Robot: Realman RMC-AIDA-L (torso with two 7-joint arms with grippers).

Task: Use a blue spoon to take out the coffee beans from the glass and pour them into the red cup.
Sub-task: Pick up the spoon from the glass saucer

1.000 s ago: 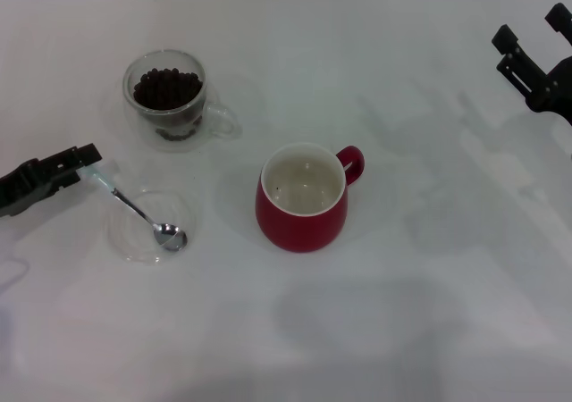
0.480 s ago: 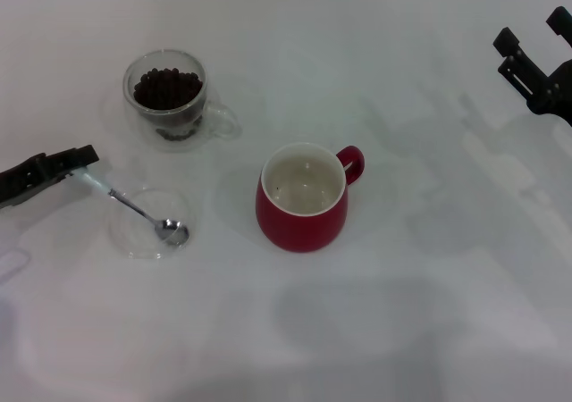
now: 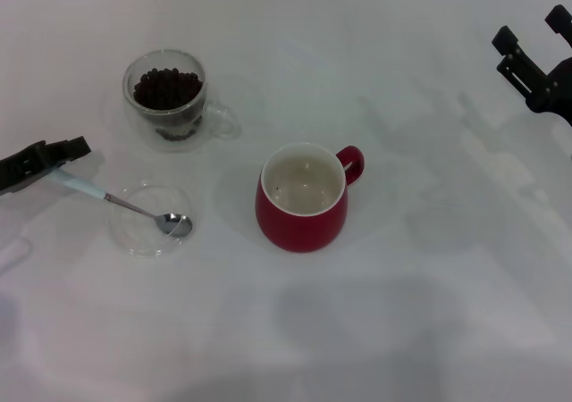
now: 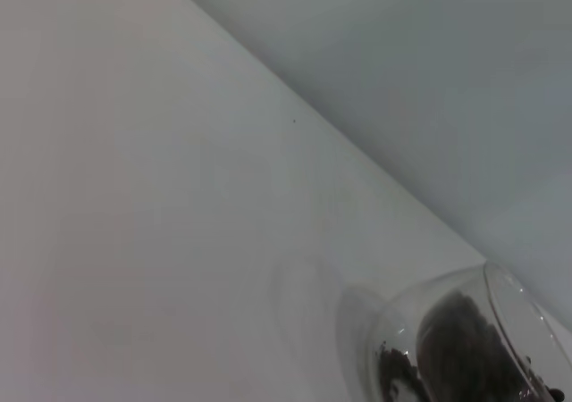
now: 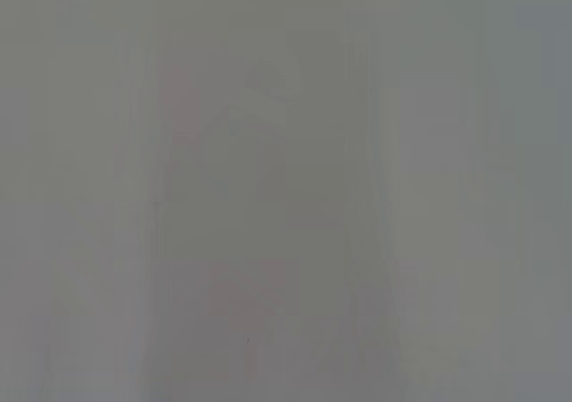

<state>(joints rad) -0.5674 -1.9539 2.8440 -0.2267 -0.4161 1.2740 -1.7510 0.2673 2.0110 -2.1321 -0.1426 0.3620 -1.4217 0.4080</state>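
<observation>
The left gripper [image 3: 71, 156] had its jaws closed on the tip of the pale handle of the blue spoon [image 3: 125, 205], gripping it at the very end. From that grip the handle ran down and away toward the red cup [image 3: 302, 198], and the silver bowl of the spoon lay inside a flat clear saucer [image 3: 134, 237] that sat beside the cup on its left. Whether the bowl still touched the saucer or hung just above it could not be told.

The step in hand looked like the pick-up — the spoon taken by its end and about to be lifted out of the saucer, with no scooping begun. The glass [image 3: 170, 98], with its clear handle turned toward the red cup, stood beyond the saucer and farther from the robot than the cup; it held a full heap of coffee beans [image 3: 166, 87]. The red cup's white inside appeared empty, its loop handle on the side away from the glass.

The next move probably called for raising the spoon clear of the saucer, carrying it over the glass's rim and tilting the bowl down into the beans — a grip so far out on the handle might let the spoon swing.

The right gripper [image 3: 534, 36] waited parked well apart, beyond the cup's handle side, its jaws spread wide and holding nothing.
</observation>
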